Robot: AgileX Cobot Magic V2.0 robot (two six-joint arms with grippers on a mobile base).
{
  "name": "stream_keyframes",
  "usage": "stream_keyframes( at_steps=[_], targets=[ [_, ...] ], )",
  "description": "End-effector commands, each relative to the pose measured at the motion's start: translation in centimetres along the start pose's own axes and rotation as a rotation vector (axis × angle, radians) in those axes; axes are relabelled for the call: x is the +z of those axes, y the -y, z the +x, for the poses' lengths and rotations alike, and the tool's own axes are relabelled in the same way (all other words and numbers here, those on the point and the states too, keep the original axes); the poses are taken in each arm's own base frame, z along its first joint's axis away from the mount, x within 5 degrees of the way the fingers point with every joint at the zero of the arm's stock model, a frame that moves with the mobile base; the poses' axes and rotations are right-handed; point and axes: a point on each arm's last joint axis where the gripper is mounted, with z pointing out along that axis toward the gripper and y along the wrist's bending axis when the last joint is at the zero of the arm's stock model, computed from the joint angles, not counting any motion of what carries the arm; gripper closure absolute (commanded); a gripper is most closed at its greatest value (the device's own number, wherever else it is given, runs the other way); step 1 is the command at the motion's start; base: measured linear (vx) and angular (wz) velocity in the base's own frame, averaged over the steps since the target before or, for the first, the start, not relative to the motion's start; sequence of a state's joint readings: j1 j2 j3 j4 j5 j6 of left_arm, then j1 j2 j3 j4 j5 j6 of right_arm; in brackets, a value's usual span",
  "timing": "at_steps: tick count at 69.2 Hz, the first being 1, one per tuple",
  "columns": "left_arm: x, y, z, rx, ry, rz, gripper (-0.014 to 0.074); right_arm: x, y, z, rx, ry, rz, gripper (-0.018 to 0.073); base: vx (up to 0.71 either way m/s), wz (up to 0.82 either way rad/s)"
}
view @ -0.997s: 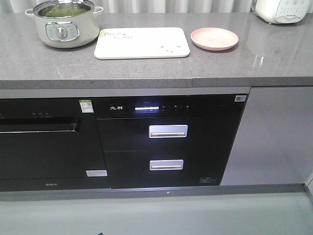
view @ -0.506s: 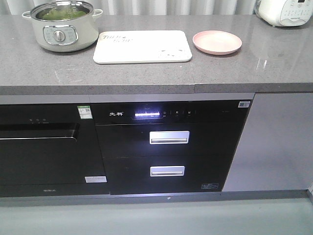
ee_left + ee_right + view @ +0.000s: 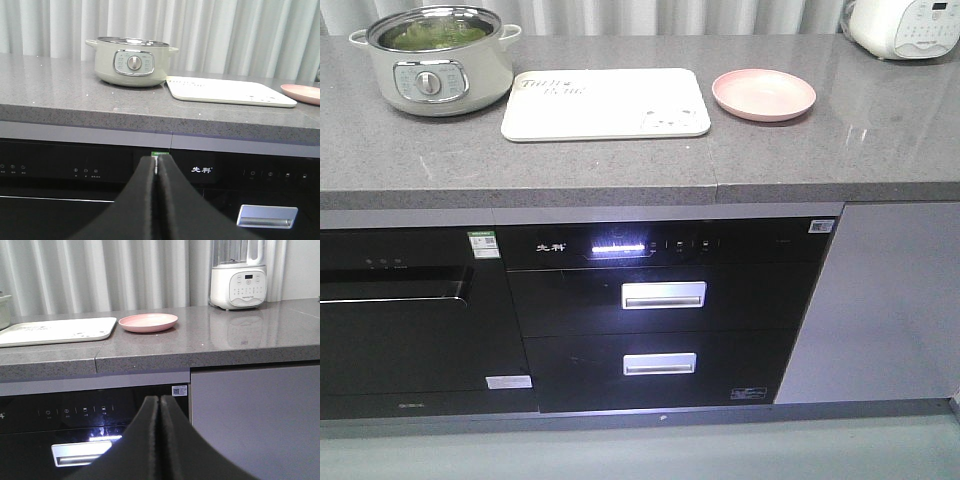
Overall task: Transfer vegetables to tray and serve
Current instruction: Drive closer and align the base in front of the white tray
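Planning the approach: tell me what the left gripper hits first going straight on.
Likely the black appliance front under the countertop, by the green sticker; depth is unclear. The left gripper, jaws shut, aims below the pot.

One electric pot (image 3: 430,62) at the countertop's (image 3: 620,165) left end, holding one bunch of lettuce (image 3: 425,35); one tray (image 3: 605,103); one pink plate (image 3: 763,93); one blender (image 3: 237,277) at the right rear corner; two drawer handles (image 3: 663,294) below.
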State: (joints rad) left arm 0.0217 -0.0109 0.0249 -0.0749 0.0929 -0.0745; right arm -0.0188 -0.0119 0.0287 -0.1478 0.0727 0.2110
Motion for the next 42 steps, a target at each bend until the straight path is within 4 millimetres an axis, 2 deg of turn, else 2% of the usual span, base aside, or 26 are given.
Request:
stream_keyframes(
  at_steps=[1,42],
  targets=[
    [-0.09,0.05,-0.36,-0.006,0.073,0.013,0.0603,-0.02,-0.11,-0.5,-0.014,0.073,-0.01,0.056,0.07,-0.02],
    [-0.09,0.05,-0.36,-0.006,0.073,0.013,0.0603,-0.02,-0.11,-0.5,-0.014,0.073,-0.01,0.056,0.07,0.0]
  ],
)
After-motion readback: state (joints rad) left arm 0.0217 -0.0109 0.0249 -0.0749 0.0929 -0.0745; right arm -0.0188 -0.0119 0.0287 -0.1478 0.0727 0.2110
